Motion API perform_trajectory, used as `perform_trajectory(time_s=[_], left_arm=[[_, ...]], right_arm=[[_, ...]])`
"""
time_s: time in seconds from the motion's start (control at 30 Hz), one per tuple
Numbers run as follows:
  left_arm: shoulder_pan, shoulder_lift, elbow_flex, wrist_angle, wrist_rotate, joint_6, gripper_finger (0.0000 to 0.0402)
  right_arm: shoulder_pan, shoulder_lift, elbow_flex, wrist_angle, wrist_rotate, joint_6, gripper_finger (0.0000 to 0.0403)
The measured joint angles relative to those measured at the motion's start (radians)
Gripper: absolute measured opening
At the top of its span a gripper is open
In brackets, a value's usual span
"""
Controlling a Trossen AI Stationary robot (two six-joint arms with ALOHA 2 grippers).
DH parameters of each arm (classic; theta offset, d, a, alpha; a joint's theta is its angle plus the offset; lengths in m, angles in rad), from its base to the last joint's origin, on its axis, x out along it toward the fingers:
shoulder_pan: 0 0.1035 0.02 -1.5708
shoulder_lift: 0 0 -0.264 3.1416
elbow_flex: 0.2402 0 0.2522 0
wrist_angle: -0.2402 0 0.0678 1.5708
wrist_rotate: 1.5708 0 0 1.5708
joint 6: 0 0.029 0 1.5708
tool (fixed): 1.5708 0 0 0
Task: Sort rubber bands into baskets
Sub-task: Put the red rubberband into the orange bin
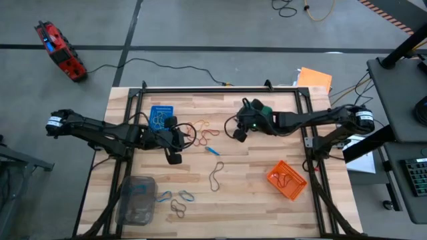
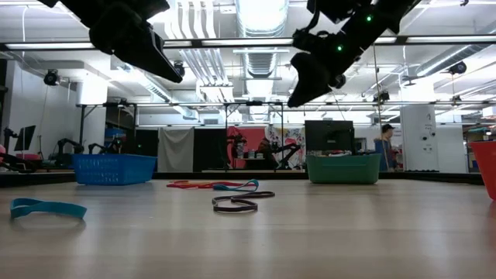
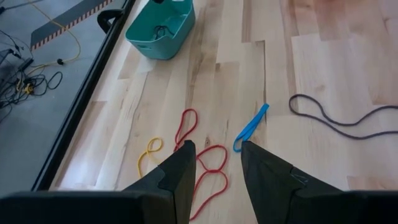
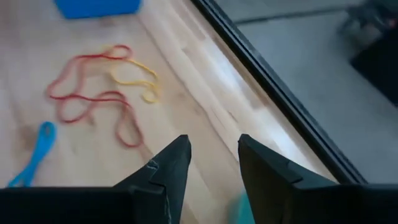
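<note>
Red rubber bands [image 3: 205,163] tangled w/ a yellow band [image 3: 148,154], lying just beside the blue basket [image 1: 161,115]. Thin, floppy, light — likely snag together, so pinch one strand at a loop end. Blue band [image 3: 250,127] just past them. Left gripper [image 3: 214,177] hovers above the red ones, fingers apart, empty. Right gripper [image 1: 239,133] up over the teal basket [image 3: 159,28], parted, nothing held.
</note>
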Motion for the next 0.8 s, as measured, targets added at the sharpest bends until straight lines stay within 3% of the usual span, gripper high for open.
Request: perform_trajectory(time_s=[0.17, 0.43, 0.63, 0.8], left_arm=[[0.0, 0.0, 0.0, 0.006, 0.0, -0.019, 0.0113], [0.0, 0.0, 0.0, 0.005, 0.002, -0.074, 0.0113], [0.0, 0.0, 0.0, 0.003, 0.004, -0.119, 0.0113], [0.0, 0.0, 0.0, 0.0, 0.004, -0.145, 0.0113]], right_arm=[[0.033, 0.005, -0.004, 0.062, -0.093, -0.075, 0.0149], [0.05, 0.005, -0.004, 0.113, -0.327, -0.153, 0.0166], [0.052, 0.006, -0.004, 0.113, -0.487, -0.157, 0.0161], [0.065, 0.006, -0.006, 0.102, -0.549, -0.157, 0.0147]])
